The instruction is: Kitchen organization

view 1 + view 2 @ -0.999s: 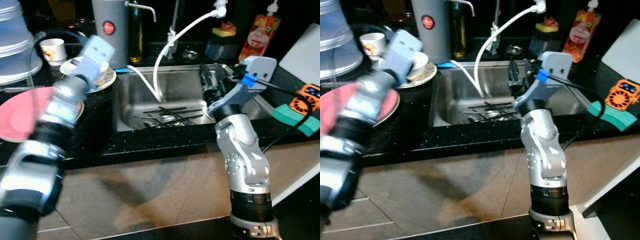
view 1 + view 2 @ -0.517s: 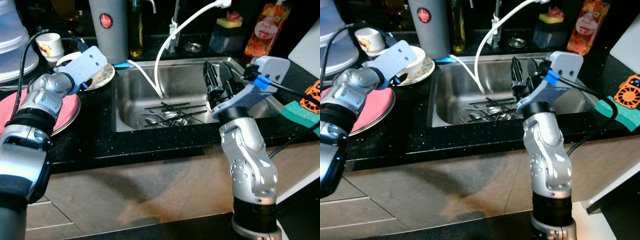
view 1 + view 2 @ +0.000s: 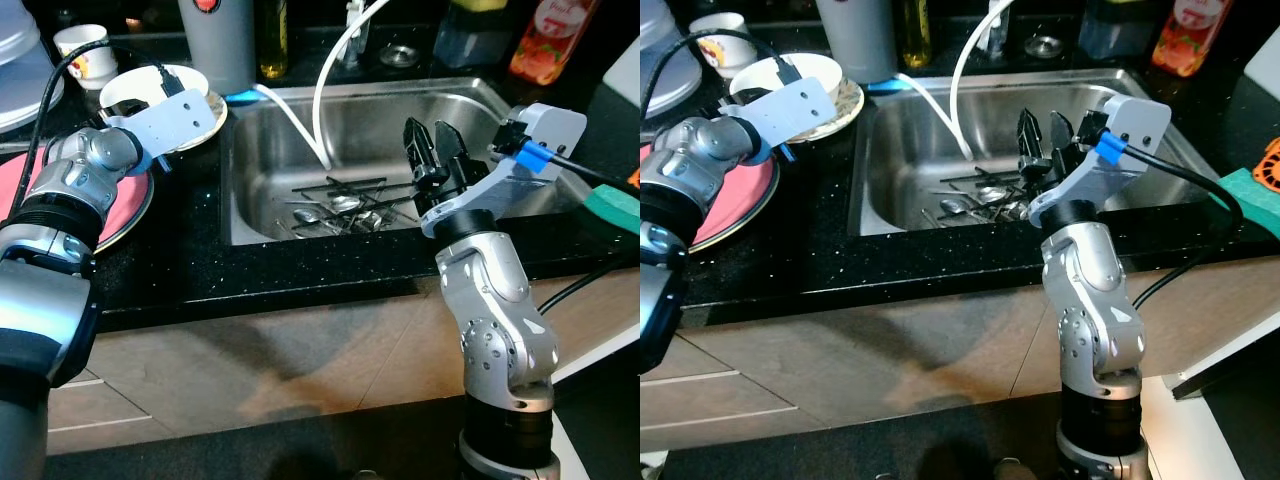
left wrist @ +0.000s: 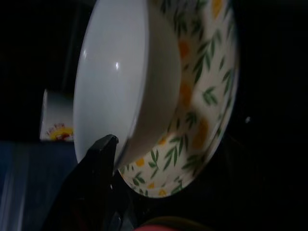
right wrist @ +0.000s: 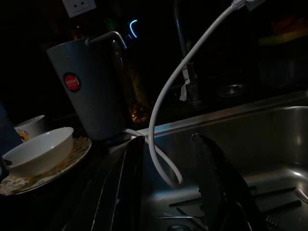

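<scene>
- The left pincer [image 4: 103, 159] reaches over the black counter [image 3: 300, 280] to the white bowl [image 3: 160, 85]; one black finger touches the bowl's rim, but I cannot tell whether the fingers are spread or closed.
- The bowl sits on a flowered plate [image 4: 207, 96], beside the sink [image 3: 480, 100], with a pink plate [image 3: 120, 205] just next to it.
- A small cup [image 3: 78, 50] stands behind the bowl.
- The right pincer [image 5: 166, 178] hangs above the sink, fingers spread and empty.
- Cutlery [image 3: 345, 205] lies on the sink bottom, and a white hose [image 3: 325, 70] dips in.
</scene>
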`<state>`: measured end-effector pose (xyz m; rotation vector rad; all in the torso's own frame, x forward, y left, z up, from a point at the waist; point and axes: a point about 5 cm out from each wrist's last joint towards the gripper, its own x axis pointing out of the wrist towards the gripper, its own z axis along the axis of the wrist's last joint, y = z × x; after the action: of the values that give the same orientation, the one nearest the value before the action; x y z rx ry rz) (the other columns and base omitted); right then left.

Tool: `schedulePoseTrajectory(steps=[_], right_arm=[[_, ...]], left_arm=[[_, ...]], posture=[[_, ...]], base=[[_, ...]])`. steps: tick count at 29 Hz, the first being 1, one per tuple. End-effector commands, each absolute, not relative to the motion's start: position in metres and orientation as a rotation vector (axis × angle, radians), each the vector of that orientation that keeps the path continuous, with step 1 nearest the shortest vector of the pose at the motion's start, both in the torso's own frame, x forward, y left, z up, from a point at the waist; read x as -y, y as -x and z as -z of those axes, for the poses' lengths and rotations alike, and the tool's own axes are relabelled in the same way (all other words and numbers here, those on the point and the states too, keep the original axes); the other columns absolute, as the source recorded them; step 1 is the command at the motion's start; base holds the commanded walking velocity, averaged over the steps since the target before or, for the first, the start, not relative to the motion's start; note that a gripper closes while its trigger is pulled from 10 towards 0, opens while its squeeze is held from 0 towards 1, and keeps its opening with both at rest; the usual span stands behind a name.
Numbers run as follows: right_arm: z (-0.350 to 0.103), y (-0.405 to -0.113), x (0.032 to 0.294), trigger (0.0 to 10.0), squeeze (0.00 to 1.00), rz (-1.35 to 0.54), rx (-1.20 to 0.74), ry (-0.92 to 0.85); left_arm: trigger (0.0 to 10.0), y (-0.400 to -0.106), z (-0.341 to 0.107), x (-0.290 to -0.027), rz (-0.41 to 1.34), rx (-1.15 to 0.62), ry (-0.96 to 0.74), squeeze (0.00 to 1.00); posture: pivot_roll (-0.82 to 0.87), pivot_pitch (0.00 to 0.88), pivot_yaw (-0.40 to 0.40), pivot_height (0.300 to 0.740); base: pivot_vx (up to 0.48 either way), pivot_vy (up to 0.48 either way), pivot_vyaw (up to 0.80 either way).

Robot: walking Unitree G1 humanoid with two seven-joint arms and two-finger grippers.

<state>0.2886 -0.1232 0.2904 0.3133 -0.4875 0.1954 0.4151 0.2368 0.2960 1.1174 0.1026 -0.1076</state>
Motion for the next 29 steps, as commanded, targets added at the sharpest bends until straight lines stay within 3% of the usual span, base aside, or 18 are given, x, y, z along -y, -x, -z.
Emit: schedulePoseTrajectory(steps=[1,2,3,15,26,27,28,29], right_arm=[[-0.292,-0.284,0.124,10.0,0.0,-0.19,0.491,-0.322],[-0.291,-0.283,0.126,10.0,0.0,-0.182,0.483,-0.321],[-0.29,-0.282,0.128,10.0,0.0,-0.175,0.479,-0.319],[-0.29,-0.286,0.131,10.0,0.0,-0.163,0.472,-0.307],[-0.296,-0.294,0.132,10.0,0.0,-0.178,0.5,-0.287],[-0.297,-0.294,0.132,10.0,0.0,-0.179,0.503,-0.285],[-0.297,-0.295,0.132,10.0,0.0,-0.18,0.506,-0.284],[-0.298,-0.295,0.132,10.0,0.0,-0.181,0.51,-0.282]], left_arm=[[10.0,-0.414,-0.288,-0.245,0.09,-0.155,-1.098,0.0],[4.1,-0.414,-0.283,-0.244,0.078,-0.159,-1.089,0.0],[0.0,-0.415,-0.281,-0.243,0.074,-0.159,-1.094,0.0],[0.0,-0.418,-0.292,-0.232,0.072,-0.06,-1.146,0.0],[0.0,-0.416,-0.348,-0.217,-0.097,0.261,-1.134,0.0],[4.0,-0.416,-0.352,-0.215,-0.101,0.28,-1.122,0.0],[10.0,-0.415,-0.356,-0.213,-0.104,0.305,-1.106,0.0],[10.0,-0.415,-0.359,-0.21,-0.1,0.326,-1.09,0.0]], posture=[[0.02,0.239,0.024,0.74],[0.01,0.242,0.024,0.74],[0.01,0.244,0.024,0.74],[0.01,0.189,0.016,0.74],[0.0,0.092,0.003,0.74],[0.0,0.088,0.002,0.74],[0.0,0.077,0.002,0.74],[0.0,0.073,0.002,0.74]], base=[[0.0,0.0,0.0],[0.0,0.0,0.0],[0.0,0.0,0.0],[0.0,0.0,0.0],[0.0,0.0,0.0],[0.0,0.0,0.0],[0.0,0.0,0.0],[0.0,0.0,0.0]])
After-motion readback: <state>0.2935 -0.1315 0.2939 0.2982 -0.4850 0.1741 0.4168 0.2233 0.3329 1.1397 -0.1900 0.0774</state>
